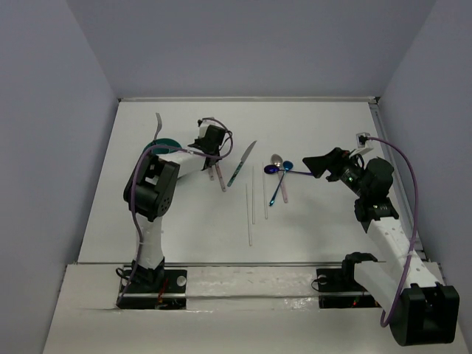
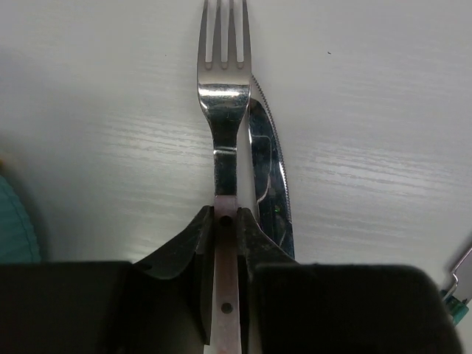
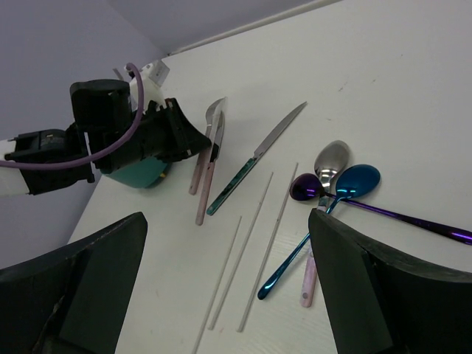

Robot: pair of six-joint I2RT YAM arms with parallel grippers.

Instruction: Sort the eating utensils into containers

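Gripping the pink-handled silver fork, the closed left hand held it against a serrated silver knife on the tabletop. A straight lift was advised, sparing the knife, toward the round teal plastic caddy nearby; the right hand stood open.

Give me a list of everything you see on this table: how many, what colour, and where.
round teal plastic caddy: one, teal, far left, partly behind the left arm
slim utensil: one, pale, standing in the caddy
silver fork with pink handle: one, right of the caddy
silver knife with pink handle: one, alongside the fork
silver knife with teal handle: one, just right of those
pale thin chopsticks: three visible, centre
spoons: three, silver, shiny blue, shiny purple; bowls clustered right of centre
left fingers: black, shut on the fork's handle
right fingers: black, open, near the spoons
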